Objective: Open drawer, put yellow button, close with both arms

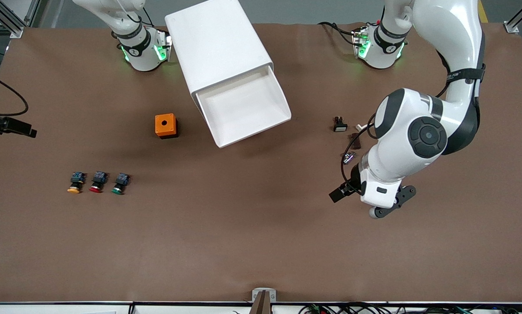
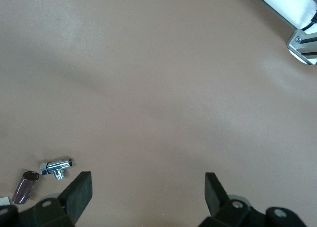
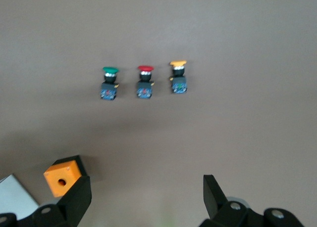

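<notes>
Top white tray drawer (image 1: 247, 109) pulled open; small yellow-capped push-button (image 1: 75, 182) on brown table. Left gripper (image 2: 147, 190), right gripper (image 3: 146, 191) both hovering, fingers spread, holding nothing.

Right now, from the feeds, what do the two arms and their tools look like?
Both arms are glossy white with black joint sections. The left arm carries a round dark grey joint cap and a black cable along it; green lights glow at both bases. The left tool and right tool each have two blocky black fingers.
</notes>
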Controlling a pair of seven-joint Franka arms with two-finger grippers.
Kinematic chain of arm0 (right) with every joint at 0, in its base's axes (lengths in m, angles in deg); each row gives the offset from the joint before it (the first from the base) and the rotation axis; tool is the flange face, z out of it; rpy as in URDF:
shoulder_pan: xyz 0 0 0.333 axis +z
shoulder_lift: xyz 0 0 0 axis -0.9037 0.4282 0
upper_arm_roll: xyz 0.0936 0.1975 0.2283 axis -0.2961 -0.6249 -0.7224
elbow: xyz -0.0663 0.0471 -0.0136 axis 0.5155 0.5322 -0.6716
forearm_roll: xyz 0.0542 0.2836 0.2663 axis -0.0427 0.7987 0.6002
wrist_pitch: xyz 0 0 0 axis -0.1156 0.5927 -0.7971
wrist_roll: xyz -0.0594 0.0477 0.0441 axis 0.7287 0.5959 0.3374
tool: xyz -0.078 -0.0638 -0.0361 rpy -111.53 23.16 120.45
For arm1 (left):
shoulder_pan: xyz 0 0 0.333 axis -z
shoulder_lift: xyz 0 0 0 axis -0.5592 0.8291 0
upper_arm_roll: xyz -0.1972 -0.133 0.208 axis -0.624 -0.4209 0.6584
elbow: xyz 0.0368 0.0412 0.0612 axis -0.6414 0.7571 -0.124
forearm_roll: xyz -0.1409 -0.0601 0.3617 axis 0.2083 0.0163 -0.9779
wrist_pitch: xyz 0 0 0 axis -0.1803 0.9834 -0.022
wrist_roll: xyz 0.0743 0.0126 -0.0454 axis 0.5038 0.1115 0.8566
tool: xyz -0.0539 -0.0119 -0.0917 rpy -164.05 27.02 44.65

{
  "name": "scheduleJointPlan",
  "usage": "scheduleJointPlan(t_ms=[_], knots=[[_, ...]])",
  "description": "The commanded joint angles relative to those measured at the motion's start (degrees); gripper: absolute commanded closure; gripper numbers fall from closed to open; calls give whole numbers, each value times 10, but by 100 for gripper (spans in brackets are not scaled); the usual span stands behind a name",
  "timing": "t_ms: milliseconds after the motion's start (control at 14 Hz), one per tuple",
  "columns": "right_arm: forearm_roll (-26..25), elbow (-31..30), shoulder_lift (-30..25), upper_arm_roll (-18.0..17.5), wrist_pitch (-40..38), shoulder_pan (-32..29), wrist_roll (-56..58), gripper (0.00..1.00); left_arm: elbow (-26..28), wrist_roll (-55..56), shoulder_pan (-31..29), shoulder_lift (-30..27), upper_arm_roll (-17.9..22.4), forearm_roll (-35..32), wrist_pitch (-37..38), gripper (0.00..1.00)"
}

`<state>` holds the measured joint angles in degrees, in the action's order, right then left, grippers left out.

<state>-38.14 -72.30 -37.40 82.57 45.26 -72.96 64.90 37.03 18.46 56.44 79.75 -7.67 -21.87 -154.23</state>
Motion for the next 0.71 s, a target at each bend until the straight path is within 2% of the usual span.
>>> scheduleJointPlan(t_ms=[0, 214, 500, 643], knots=[[-4, -39, 4, -5, 61, -38, 27, 0, 15, -3, -2, -15, -3, -11, -1, 0], [-4, -119, 4, -5, 169, -45, 37, 0, 15, -3, -3, -15, -3, -12, -1, 0], [-4, -257, 15, -5, 388, -43, 37, 0, 15, -3, -1, -14, -3, -12, -1, 0], [-3, -276, 51, -5, 459, -45, 36, 0, 15, -3, 1, -13, -3, -12, -1, 0]])
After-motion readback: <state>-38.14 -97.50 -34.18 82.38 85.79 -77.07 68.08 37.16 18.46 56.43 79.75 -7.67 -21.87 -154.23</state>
